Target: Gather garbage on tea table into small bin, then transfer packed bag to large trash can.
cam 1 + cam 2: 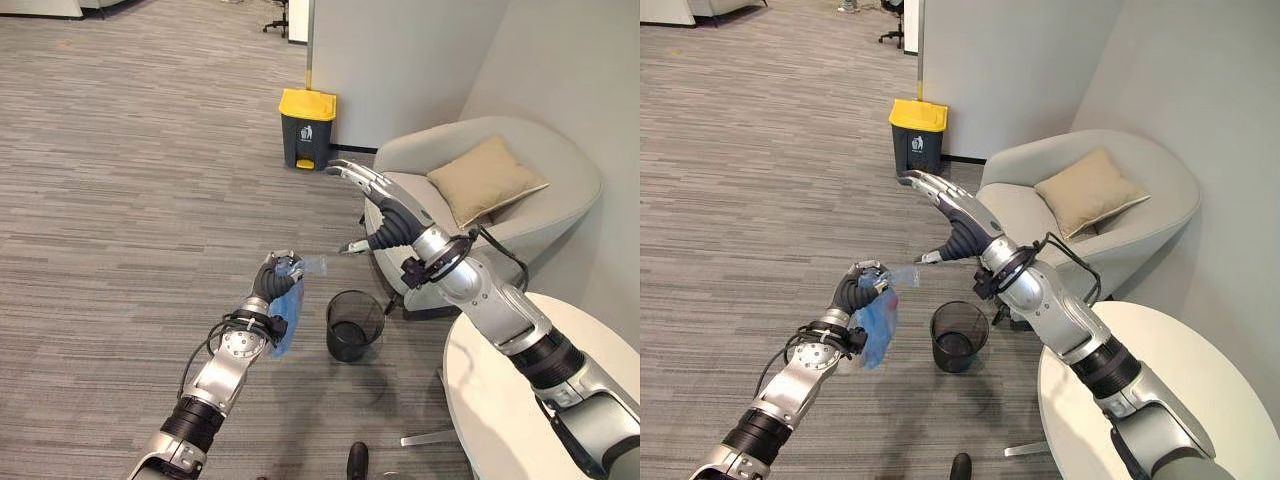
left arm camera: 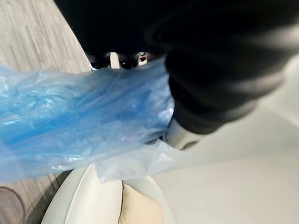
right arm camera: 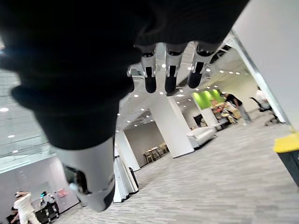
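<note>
My left hand (image 1: pixel 272 278) is raised above the carpet, its fingers curled round the neck of a blue plastic bag (image 1: pixel 285 312) that hangs below it. Seen from the left wrist, the bag (image 2: pixel 79 121) spreads wide past the hand. The small black mesh bin (image 1: pixel 354 325) stands on the floor just right of the bag, with no liner showing. The large dark trash can with a yellow lid (image 1: pixel 306 128) stands further off by the wall. My right hand (image 1: pixel 385 205) is held high over the armchair's edge, fingers straight and holding nothing.
A grey armchair (image 1: pixel 560 180) with a tan cushion (image 1: pixel 485 178) sits to the right. The round white tea table (image 1: pixel 500 400) fills the lower right. Open carpet lies between me and the large can. People stand far off in the right wrist view.
</note>
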Available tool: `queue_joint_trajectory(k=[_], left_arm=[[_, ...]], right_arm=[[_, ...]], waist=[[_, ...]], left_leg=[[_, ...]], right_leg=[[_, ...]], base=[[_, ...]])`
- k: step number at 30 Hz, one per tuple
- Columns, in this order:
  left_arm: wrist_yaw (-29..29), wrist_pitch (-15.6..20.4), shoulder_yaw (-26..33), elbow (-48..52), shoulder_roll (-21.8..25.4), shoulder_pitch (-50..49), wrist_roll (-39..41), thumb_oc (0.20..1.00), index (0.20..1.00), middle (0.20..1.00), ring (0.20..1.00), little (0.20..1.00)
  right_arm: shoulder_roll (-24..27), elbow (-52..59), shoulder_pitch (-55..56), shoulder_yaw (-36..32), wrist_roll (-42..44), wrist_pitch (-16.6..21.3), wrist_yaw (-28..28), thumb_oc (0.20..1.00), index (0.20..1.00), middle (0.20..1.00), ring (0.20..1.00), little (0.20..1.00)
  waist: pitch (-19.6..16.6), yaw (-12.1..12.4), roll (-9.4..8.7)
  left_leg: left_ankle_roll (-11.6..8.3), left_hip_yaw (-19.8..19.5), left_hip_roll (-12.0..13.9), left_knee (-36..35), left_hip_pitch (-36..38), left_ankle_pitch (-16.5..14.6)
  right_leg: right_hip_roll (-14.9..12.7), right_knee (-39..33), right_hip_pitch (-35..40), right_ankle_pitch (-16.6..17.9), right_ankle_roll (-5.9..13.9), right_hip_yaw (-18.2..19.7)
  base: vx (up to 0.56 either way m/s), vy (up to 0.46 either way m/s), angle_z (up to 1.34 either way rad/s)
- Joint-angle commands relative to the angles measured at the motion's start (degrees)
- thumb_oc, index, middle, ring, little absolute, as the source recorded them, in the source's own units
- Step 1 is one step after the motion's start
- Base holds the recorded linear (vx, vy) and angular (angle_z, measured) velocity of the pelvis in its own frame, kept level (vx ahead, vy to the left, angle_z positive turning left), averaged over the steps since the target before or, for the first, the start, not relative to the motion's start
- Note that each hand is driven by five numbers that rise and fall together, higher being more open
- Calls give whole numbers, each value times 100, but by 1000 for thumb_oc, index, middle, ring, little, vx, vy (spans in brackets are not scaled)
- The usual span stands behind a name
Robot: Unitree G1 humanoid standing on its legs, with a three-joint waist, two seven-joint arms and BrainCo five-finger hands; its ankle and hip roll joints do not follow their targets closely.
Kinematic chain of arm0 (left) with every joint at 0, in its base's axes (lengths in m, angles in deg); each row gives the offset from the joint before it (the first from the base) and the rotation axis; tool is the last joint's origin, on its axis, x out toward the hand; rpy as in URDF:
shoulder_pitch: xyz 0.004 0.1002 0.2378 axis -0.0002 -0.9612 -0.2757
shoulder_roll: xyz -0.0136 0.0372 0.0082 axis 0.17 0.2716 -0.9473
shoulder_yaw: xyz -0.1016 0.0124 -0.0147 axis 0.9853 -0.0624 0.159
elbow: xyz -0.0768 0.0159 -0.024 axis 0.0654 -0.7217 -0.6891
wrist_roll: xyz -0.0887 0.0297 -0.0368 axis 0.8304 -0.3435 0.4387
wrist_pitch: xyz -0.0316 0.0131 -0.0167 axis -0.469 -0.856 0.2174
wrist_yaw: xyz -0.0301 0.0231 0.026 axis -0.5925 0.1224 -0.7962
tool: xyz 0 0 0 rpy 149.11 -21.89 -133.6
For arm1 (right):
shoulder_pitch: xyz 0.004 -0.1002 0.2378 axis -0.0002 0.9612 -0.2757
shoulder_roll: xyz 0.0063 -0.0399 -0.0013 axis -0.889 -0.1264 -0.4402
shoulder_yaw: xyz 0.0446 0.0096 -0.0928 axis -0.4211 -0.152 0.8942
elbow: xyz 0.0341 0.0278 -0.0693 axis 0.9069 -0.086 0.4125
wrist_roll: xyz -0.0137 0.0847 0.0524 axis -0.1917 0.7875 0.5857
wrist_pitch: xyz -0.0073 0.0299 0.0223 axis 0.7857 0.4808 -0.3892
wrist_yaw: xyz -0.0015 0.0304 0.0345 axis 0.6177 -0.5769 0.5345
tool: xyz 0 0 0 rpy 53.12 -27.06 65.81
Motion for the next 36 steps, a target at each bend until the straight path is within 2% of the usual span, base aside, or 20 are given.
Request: queue_joint_trajectory(k=[1, 4, 6, 15, 22, 27, 30, 31, 32, 34, 35, 36], left_arm=[[-23, 346, 280, 248, 16, -12, 490, 200, 200, 200, 200, 200], [-102, 314, 433, 188, 28, -213, 592, 200, 200, 200, 200, 200], [-268, 289, 708, 98, 30, -613, 788, 200, 200, 200, 200, 200], [-800, 325, 1578, -130, 214, -1689, 935, 200, 200, 200, 200, 200], [-843, 307, 2142, -546, 67, -2165, 1280, 200, 200, 200, 200, 200], [-600, 402, 2412, -752, -43, -2104, 1684, 200, 200, 200, 200, 200], [-498, 433, 2478, -798, -67, -2062, 1725, 200, 200, 200, 200, 200], [-438, 466, 2495, -822, -51, -2014, 1710, 200, 200, 200, 200, 200], [-404, 465, 2500, -886, -70, -2017, 1738, 200, 200, 200, 200, 200], [-382, 450, 2478, -935, -57, -1980, 1737, 200, 200, 200, 200, 200], [-382, 449, 2478, -939, -56, -1983, 1737, 200, 200, 200, 200, 200], [-398, 435, 2460, -975, -54, -1999, 1716, 200, 200, 200, 200, 200]], right_arm=[[56, 75, 406, -292, 114, 80, -58, 1000, 1000, 1000, 1000, 1000], [77, -43, 865, -454, 148, 31, -8, 1000, 1000, 1000, 1000, 1000], [-2, -384, 1736, -763, 374, -28, 90, 1000, 1000, 1000, 1000, 1000], [-603, -1606, 3652, -1895, 1316, -95, 325, 1000, 1000, 1000, 1000, 1000], [-795, -2078, 4004, -2447, 1690, -110, 266, 1000, 1000, 1000, 1000, 1000], [-843, -2187, 3961, -2651, 1874, -52, 76, 1000, 1000, 1000, 1000, 1000], [-855, -2297, 3919, -2694, 1937, -35, -13, 1000, 1000, 1000, 1000, 1000], [-871, -2333, 3906, -2741, 1986, -26, -74, 1000, 1000, 1000, 1000, 1000], [-929, -2488, 3979, -2821, 2088, -29, -128, 1000, 1000, 1000, 1000, 1000], [-956, -2570, 4008, -2880, 2139, -40, -198, 1000, 1000, 1000, 1000, 1000], [-956, -2573, 4010, -2876, 2138, -41, -197, 1000, 1000, 1000, 1000, 1000], [-979, -2630, 4035, -2885, 2168, -62, -188, 1000, 1000, 1000, 1000, 1000]], waist=[[-194, -87, 56], [-184, -105, 73], [-147, -147, 110], [-33, -239, 233], [91, -186, 267], [424, -60, 178], [484, -14, 154], [522, -4, 134], [532, -32, 123], [534, -95, 126], [510, -95, 147], [500, -123, 165]], left_leg=[[108, -92, -135, -31, -72, -535], [109, -87, -137, -35, -66, -536], [109, -82, -141, -37, -62, -534], [88, -116, -134, -15, -62, -519], [51, -219, -108, 140, -145, -533], [-34, -414, -46, 820, -706, -597], [-96, -478, -17, 1089, -971, -622], [-127, -443, 12, 1252, -1114, -622], [-139, -131, 134, 1327, -1160, -638], [-121, 202, 242, 1371, -1174, -640], [-170, 133, 257, 1366, -1119, -764], [-151, 224, 279, 1296, -1064, -779]], right_leg=[[-193, 140, 341, -890, 625, 191], [-191, 139, 344, -889, 628, 193], [-191, 147, 348, -908, 627, 190], [-196, 191, 366, -979, 613, 115], [-190, 315, 351, -1097, 545, 31], [-237, 473, 198, -1198, 446, -119], [-273, 475, 167, -1222, 413, -299], [-309, 460, 173, -1217, 407, -430], [-368, 442, 203, -1234, 412, -675], [-424, 438, 211, -1215, 436, -857], [-390, 429, 266, -1303, 472, -794], [-401, 433, 274, -1290, 492, -849]], base=[[0, 0, 0], [0, 0, 0], [0, 0, 0], [0, 0, 0], [-7, -17, 2], [-110, -63, 28], [-86, -43, 53], [-64, -9, 51], [-71, 4, 56], [13, 41, 78], [88, 58, 78], [146, 125, 68]])
